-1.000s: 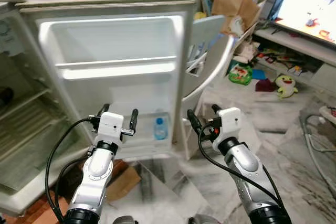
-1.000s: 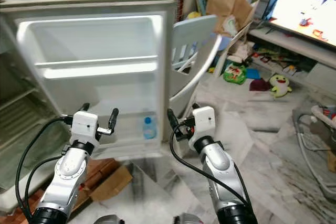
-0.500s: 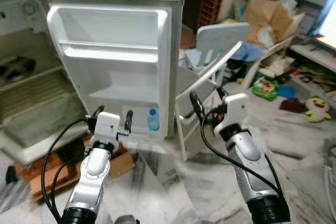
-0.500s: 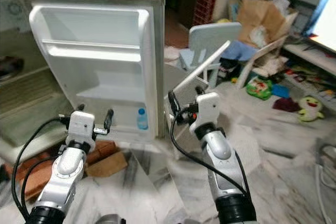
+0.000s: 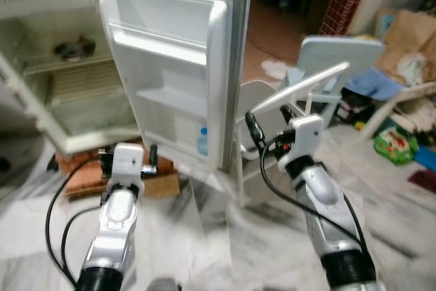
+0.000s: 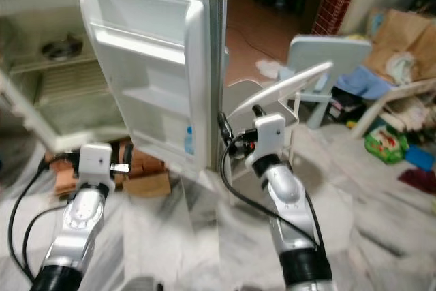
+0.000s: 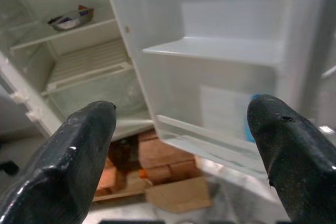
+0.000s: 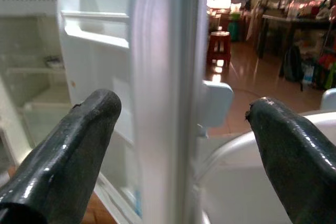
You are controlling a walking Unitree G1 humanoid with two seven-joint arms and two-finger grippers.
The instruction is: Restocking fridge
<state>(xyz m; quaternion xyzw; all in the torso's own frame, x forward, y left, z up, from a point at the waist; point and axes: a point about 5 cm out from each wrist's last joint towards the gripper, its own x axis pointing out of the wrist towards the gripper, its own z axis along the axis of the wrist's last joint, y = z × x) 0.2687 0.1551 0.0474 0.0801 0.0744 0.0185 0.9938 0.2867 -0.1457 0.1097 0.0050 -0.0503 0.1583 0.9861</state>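
Fingers spread wide on both grippers, nothing held in either. Left gripper (image 5: 127, 156) raised low before the fridge door (image 5: 178, 66), fingertips (image 7: 89, 129) framing the door's lower shelf in the left wrist view. Right gripper (image 5: 271, 126) raised beside the free edge of that door, fingers (image 8: 79, 135) straddling the edge in the right wrist view, apart from it.

Fridge (image 5: 54, 52) standing open, door swung fully out. Water bottle (image 5: 203, 142) with blue cap seated in the lowest door shelf; upper door shelves bare. Small dark dish (image 7: 68, 21) on an upper inner shelf; wire shelf below it bare. Cardboard (image 5: 158, 185) flat on the floor at the fridge foot. White chair (image 5: 293, 100) just behind the door edge, near the right gripper.

Judged stage: approach, nothing yet in hand to stock. Head views soft with blur; best to settle the stance before reaching. Advisable to keep the right arm off the door edge and the chair, and to keep the left clear of the lower shelf lip. Risk noted: door knocked further into the chair, or bottle toppled by a passing finger.
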